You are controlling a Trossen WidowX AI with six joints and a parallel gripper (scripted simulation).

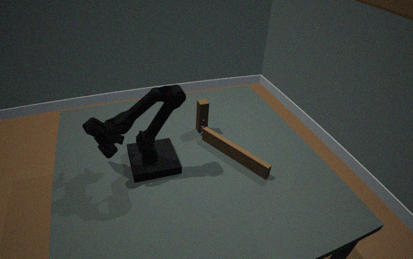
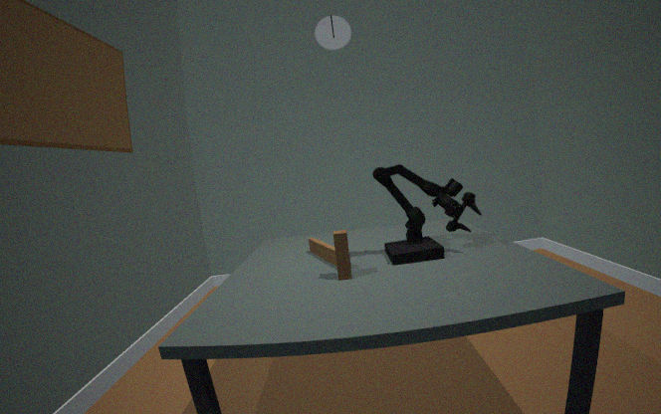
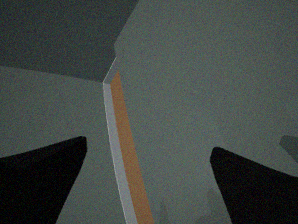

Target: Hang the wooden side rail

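Note:
The wooden side rail (image 1: 236, 150) (image 2: 323, 252) stands on its narrow edge. Its far end is down at the table, and its other end is close against the headboard post (image 1: 202, 116) (image 2: 342, 256), which stands upright. Small steel hooks (image 1: 202, 132) show between the rail's end and the post, at the slot's lower part. The frames are too dark and small to tell whether both hooks sit on the pins. My gripper (image 2: 475, 223) (image 3: 150, 151) is open and empty, held in the air beyond the arm's base, well away from rail and post. Neither shows in the wrist view.
The arm's black base (image 1: 153, 160) (image 2: 414, 252) stands on the grey table (image 1: 218, 218) (image 2: 423, 299), between my gripper and the rail. The arm's shadow falls on the table. Walls with a pale skirting board stand beyond the table.

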